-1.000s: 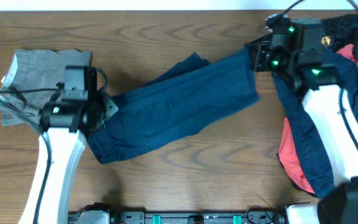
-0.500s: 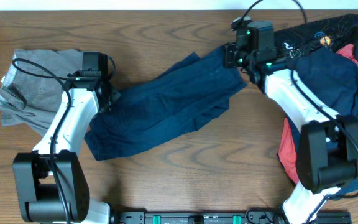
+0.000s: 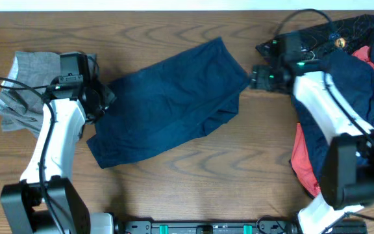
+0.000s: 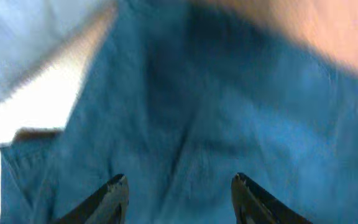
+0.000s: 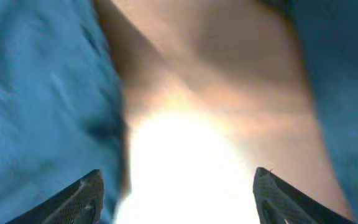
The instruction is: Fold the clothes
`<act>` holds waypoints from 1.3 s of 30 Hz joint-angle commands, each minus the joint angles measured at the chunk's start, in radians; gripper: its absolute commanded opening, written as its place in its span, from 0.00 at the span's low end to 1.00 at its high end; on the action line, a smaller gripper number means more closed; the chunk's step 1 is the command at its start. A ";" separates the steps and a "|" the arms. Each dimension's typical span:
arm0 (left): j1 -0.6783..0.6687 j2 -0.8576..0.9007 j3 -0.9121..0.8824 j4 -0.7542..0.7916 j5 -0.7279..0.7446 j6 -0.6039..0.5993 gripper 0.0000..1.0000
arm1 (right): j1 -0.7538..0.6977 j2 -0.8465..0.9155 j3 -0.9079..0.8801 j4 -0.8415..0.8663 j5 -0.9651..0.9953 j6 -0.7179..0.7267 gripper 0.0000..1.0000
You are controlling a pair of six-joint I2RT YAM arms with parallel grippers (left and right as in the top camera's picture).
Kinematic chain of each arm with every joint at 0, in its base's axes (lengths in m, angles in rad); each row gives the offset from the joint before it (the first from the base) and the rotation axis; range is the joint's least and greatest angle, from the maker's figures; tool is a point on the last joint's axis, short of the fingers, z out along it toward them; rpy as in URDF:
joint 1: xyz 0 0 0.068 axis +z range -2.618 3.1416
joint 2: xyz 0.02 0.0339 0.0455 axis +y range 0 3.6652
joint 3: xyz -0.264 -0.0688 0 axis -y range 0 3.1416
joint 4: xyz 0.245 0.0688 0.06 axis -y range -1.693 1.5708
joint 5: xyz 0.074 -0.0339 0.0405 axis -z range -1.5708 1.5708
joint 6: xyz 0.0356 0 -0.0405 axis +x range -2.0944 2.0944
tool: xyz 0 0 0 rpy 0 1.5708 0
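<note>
The overhead view is bright, evenly lit and sharp; the navy trousers (image 3: 174, 104) cast only a soft, narrow shadow on the wooden table (image 3: 193, 169). Both wrist views are blurred and soft. The left wrist view washes out to near white along its left side. In the right wrist view a strong glare burns the lower middle white, and the blue fabric (image 5: 36, 93) is out of focus.

Wrist cams blurred, red garment (image 3: 299, 156) mostly hidden, cut at R edge
</note>
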State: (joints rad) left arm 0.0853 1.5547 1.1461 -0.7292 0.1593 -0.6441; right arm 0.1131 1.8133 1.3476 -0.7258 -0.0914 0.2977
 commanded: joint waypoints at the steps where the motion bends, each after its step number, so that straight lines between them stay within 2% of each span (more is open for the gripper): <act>1: -0.058 0.000 0.006 -0.048 0.055 0.132 0.54 | -0.008 -0.016 -0.011 -0.080 -0.078 -0.066 0.74; 4: -0.111 0.011 -0.041 -0.059 -0.023 0.154 0.55 | 0.012 -0.010 -0.067 -0.091 -0.140 -0.105 0.75; 6: -0.136 0.018 -0.084 -0.034 -0.076 0.153 0.55 | 0.036 -0.009 -0.123 -0.040 -0.153 -0.104 0.76; 12: -0.155 0.034 -0.198 0.088 -0.082 0.150 0.55 | 0.090 -0.008 -0.272 0.180 -0.142 -0.020 0.76; 15: -0.155 0.039 -0.244 0.125 -0.082 0.150 0.55 | 0.098 -0.008 -0.326 0.290 -0.153 0.047 0.72; 17: -0.155 0.042 -0.268 0.137 -0.084 0.150 0.54 | 0.100 -0.008 -0.343 0.332 -0.166 0.065 0.64; 18: -0.155 0.043 -0.277 0.139 -0.087 0.150 0.54 | 0.102 -0.008 -0.346 0.340 -0.172 0.065 0.62; 29: -0.155 0.047 -0.333 0.156 -0.101 0.150 0.54 | 0.178 0.007 -0.348 0.379 -0.197 0.065 0.57; 31: -0.155 0.047 -0.340 0.158 -0.101 0.150 0.54 | 0.195 0.018 -0.348 0.394 -0.197 0.065 0.48; 32: -0.155 0.047 -0.343 0.159 -0.101 0.150 0.54 | 0.201 0.023 -0.348 0.401 -0.194 0.065 0.35; 34: -0.155 0.047 -0.345 0.159 -0.101 0.150 0.54 | 0.203 0.028 -0.348 0.409 -0.169 0.078 0.01; 39: -0.155 0.047 -0.345 0.160 -0.101 0.150 0.54 | 0.180 -0.008 -0.303 0.401 -0.142 0.081 0.01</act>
State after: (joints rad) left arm -0.0685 1.5845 0.8230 -0.5636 0.0792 -0.5148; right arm 0.3061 1.8297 1.0061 -0.3202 -0.2653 0.3752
